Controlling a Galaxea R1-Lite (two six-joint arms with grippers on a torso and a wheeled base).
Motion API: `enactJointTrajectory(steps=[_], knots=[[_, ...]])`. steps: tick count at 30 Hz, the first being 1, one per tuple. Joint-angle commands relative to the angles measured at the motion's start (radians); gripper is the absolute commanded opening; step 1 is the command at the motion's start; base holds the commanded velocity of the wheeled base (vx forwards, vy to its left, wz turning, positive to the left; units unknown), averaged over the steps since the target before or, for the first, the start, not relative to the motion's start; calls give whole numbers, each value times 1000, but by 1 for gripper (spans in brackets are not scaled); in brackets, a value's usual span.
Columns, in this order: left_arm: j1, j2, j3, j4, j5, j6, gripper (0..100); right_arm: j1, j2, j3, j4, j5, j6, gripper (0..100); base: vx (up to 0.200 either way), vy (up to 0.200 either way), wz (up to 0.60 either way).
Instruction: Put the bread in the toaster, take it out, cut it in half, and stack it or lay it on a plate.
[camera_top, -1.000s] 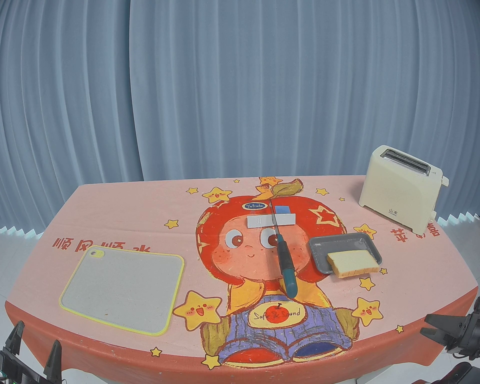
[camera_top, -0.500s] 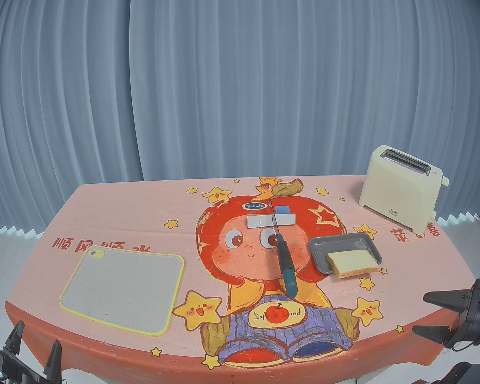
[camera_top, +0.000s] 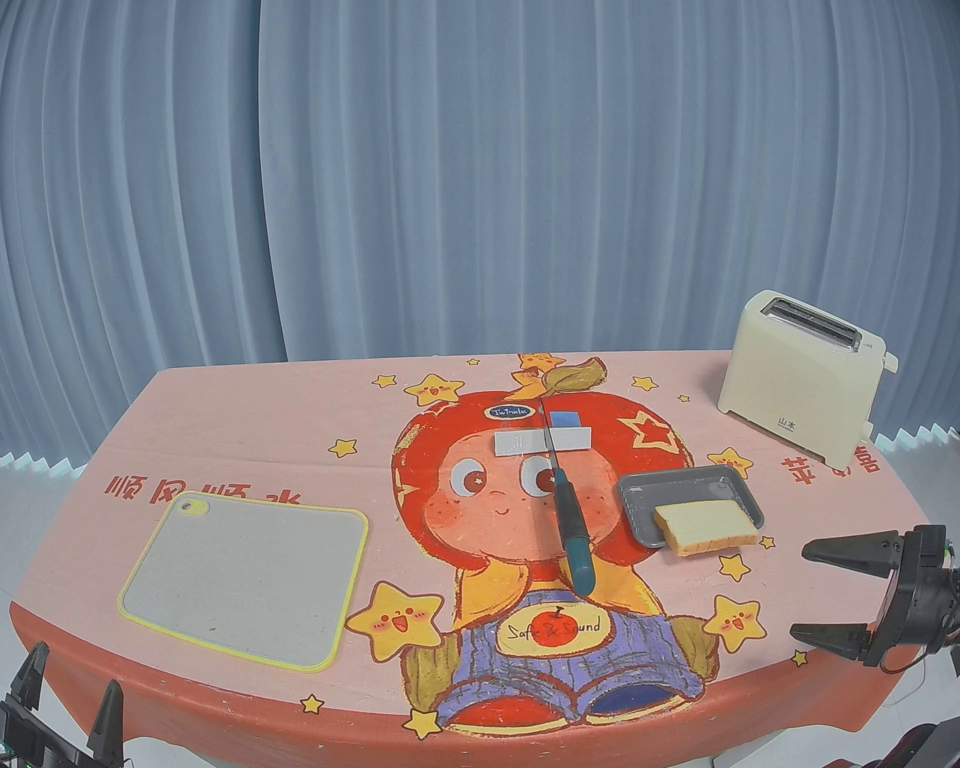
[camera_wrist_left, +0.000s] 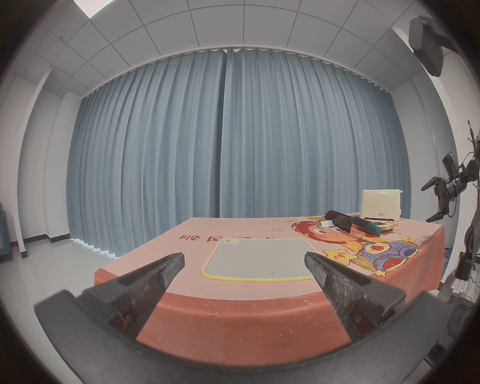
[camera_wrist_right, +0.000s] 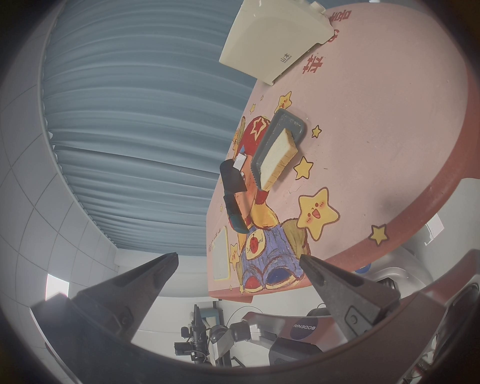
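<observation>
A slice of bread (camera_top: 706, 526) lies half on the near edge of a small grey tray (camera_top: 676, 488), right of centre. The cream toaster (camera_top: 802, 376) stands at the back right, slots up. A knife (camera_top: 570, 510) with a teal handle lies at the table's middle, blade pointing away. A grey cutting board (camera_top: 248, 576) with a yellow rim lies at the near left. My right gripper (camera_top: 822, 592) hangs open beside the table's right edge, fingers aimed toward the bread. My left gripper (camera_top: 65, 700) is open below the near left corner. The right wrist view holds the bread (camera_wrist_right: 276, 156) and toaster (camera_wrist_right: 270, 36).
A pink cartoon tablecloth (camera_top: 300, 430) covers the table. A white strip and a small blue piece (camera_top: 545, 438) lie under the knife blade. Blue curtains hang behind. The left wrist view faces the cutting board (camera_wrist_left: 259, 258) across the table's near edge.
My right gripper has risen slightly at the table's right edge and moved inward toward the bread, staying open. The left gripper and the objects have not moved.
</observation>
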Motion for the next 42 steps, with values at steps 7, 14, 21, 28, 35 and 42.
enactJointTrajectory(steps=[7, 14, 21, 28, 35, 42], knots=[[0, -16, 18, 0, 0, 0, 100, 17, 169, -24, -19, 5, -9, 100, 0, 0, 0], [0, -16, 18, 0, 0, 0, 100, 49, 242, -17, -102, 3, -4, 100, 0, 0, 0], [0, -16, 18, 0, 0, 0, 100, 49, 273, -48, -143, 3, 0, 100, 0, 0, 0], [0, -16, 18, 0, 0, 0, 100, 86, 337, -113, -140, 6, 0, 100, 0, 0, 0], [0, -16, 18, 0, 0, 0, 100, 110, 360, -133, -143, 14, -1, 100, 0, 0, 0], [0, -16, 18, 0, 0, 0, 100, 106, 391, -91, -143, 31, -1, 100, 0, 0, 0]])
